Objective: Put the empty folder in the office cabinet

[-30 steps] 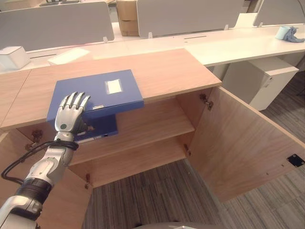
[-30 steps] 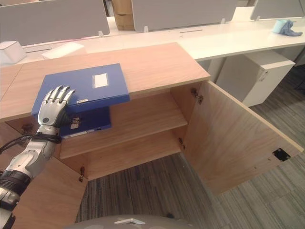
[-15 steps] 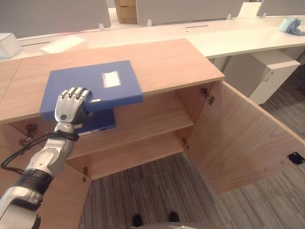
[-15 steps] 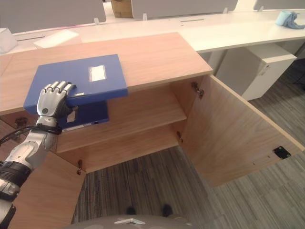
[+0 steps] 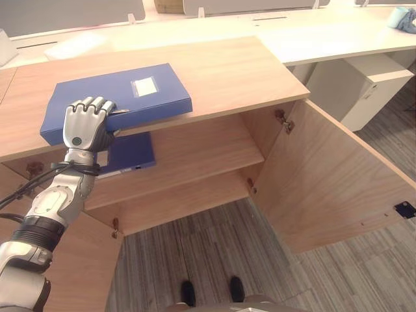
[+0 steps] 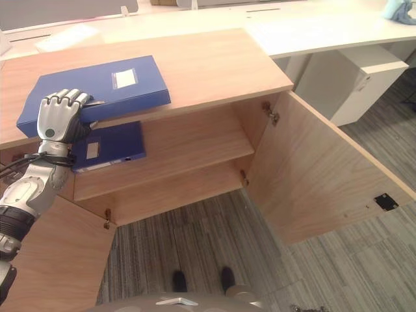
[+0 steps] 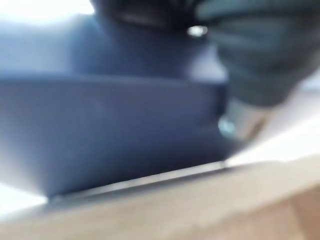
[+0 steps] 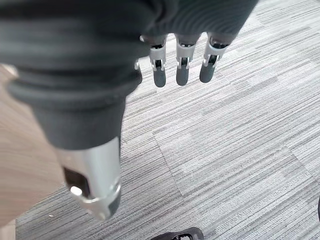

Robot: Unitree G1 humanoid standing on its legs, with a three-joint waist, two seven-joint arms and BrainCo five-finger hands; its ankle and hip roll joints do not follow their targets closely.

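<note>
A blue folder (image 5: 123,94) lies flat on the wooden cabinet's top (image 5: 234,71), its near edge just behind the front. My left hand (image 5: 84,123) is at that near edge, fingers curled over the folder (image 7: 110,125) and gripping it. A second blue folder (image 5: 130,155) lies on the upper shelf just below. The right hand (image 8: 180,65) hangs with straight fingers over grey carpet, holding nothing.
The cabinet's right door (image 5: 338,182) stands wide open, swung out to the right. Its left door (image 5: 78,273) is open under my left arm. The lower shelf (image 5: 188,201) is bare. A white desk (image 5: 325,32) and a white pedestal (image 5: 351,84) stand behind.
My left hand's fingers, spread flat on the folder a second ago, have curled over its near edge. The camera has tipped, shifting the whole scene upward.
</note>
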